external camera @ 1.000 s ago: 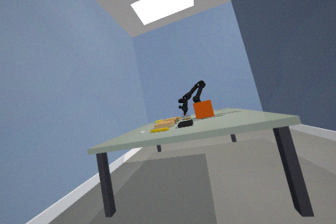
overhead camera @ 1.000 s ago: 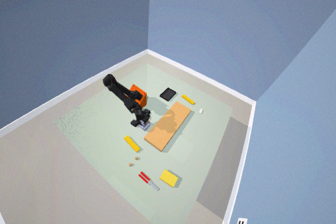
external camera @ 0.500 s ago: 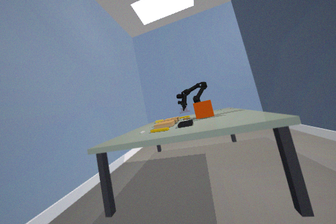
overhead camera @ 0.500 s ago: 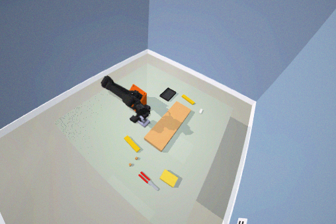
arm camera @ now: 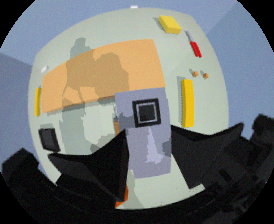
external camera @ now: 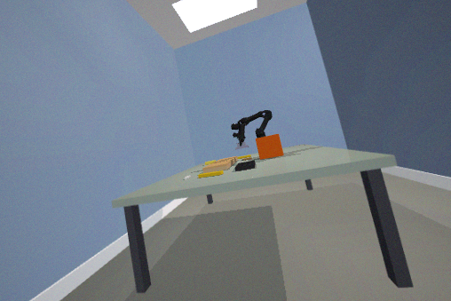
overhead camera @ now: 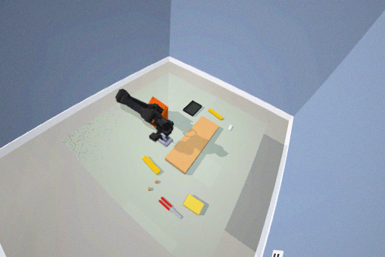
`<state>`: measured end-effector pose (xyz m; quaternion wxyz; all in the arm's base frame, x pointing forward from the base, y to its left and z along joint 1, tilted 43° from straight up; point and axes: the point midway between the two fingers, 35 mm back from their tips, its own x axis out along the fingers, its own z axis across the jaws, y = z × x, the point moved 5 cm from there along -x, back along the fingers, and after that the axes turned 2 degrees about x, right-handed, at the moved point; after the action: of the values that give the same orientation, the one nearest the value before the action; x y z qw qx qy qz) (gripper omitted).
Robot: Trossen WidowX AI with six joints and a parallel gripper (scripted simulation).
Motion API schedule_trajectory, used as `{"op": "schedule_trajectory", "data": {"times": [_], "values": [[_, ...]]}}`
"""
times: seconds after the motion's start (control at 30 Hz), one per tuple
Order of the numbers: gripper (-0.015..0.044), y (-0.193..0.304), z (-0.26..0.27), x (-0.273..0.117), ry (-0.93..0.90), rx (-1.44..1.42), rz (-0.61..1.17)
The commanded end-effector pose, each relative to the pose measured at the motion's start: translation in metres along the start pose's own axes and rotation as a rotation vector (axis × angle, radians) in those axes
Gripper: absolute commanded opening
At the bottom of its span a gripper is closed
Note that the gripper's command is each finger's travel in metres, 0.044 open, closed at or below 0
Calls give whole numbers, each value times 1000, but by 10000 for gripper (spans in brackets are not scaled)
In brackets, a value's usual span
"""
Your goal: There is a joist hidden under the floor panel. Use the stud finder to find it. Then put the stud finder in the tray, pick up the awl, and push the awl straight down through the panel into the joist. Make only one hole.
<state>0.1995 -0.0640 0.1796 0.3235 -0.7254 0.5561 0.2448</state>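
Observation:
My gripper (overhead camera: 162, 136) (external camera: 241, 143) (arm camera: 145, 127) is shut on the lavender stud finder (overhead camera: 165, 141) (arm camera: 160, 137), which has a black square on its top. It holds the stud finder above the table, beside the panel's near long edge. The tan floor panel (overhead camera: 205, 126) (external camera: 215, 167) (arm camera: 138, 65) lies flat; arm shadow falls across it. The black tray (overhead camera: 192, 108) (external camera: 245, 166) (arm camera: 49, 140) is empty, beyond the panel's far end near the arm base. The awl (arm camera: 116, 126) is mostly hidden behind the stud finder; a bit of its orange handle shows. No joist is visible.
Yellow bars (overhead camera: 151, 164) (overhead camera: 215, 114) (arm camera: 187, 103) lie off both panel ends. A yellow block (overhead camera: 193, 204) (arm camera: 169, 24), a red-handled tool (overhead camera: 165, 203) (arm camera: 196, 49) and two small orange pieces lie farther out. A small white piece (overhead camera: 230, 127) lies near the far bar. The orange arm base (external camera: 270, 146) stands behind.

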Motion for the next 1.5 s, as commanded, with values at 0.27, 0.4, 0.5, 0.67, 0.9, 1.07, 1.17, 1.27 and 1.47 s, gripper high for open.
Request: {"op": "schedule_trajectory", "data": {"times": [0.27,0.4,0.5,0.67,0.9,1.07,1.17,1.27,1.47], "values": [[0,-50,-11,0,3,5,-14],[0,-68,-13,3,3,3,-15],[0,-81,-14,5,2,2,-15],[0,-102,-15,11,2,1,-16],[0,-132,-14,21,1,-1,-17],[0,-152,-12,30,1,-3,-18],[0,-154,-12,31,1,-3,-18],[0,-154,-12,34,1,-3,-18],[0,-152,-12,46,0,-3,-18]]}}
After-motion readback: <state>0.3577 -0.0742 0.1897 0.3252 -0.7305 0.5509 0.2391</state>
